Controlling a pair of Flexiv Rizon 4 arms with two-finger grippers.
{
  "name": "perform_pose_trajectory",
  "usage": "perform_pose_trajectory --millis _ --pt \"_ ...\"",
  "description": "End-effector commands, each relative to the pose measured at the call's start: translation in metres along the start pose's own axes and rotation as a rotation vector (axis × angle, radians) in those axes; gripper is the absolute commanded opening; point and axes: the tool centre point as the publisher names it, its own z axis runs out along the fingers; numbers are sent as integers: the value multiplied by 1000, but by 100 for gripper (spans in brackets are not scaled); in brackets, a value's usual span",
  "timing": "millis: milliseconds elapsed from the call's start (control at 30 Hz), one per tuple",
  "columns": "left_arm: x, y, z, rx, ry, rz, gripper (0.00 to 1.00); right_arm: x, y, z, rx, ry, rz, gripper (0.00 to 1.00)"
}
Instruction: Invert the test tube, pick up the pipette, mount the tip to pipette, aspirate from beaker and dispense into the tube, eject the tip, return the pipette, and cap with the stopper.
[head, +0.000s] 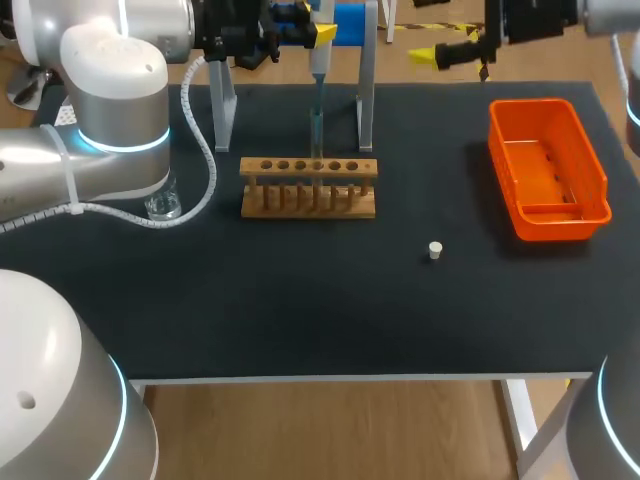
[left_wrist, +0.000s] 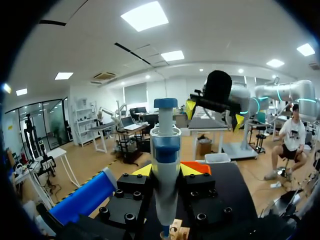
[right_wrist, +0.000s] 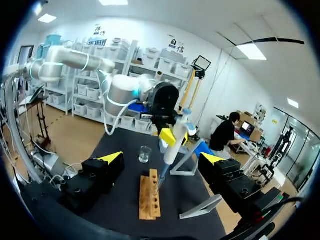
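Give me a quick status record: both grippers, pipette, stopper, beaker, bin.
left gripper: shut on pipette, upright over wooden rack
right gripper: open, empty, above the table's far edge
stopper: loose on table, between rack and orange bin
beaker: on table beside left arm

beaker (head: 163, 205) left of rack (head: 308, 190), bin (head: 560, 226) right, stopper (head: 435, 250) before them
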Motion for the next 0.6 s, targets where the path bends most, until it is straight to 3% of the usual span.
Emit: perform_pose_trajectory --millis 33,100,133,167,267,600 --pt "-1 1 0 6 1 2 0 -12 16 5 25 1 37 48" --pt "-1 1 0 6 1 2 0 -19 26 9 15 -8 58 33" --pt "-1 1 0 6 1 2 0 -22 30 11 14 -11 65 13" --pt "-1 1 0 6 1 2 0 -24 35 13 15 -14 77 0" --pt "-1 1 0 6 1 2 0 -29 48 18 9 -21 87 0" --pt "-1 1 0 6 1 2 0 -29 48 18 9 -21 87 0"
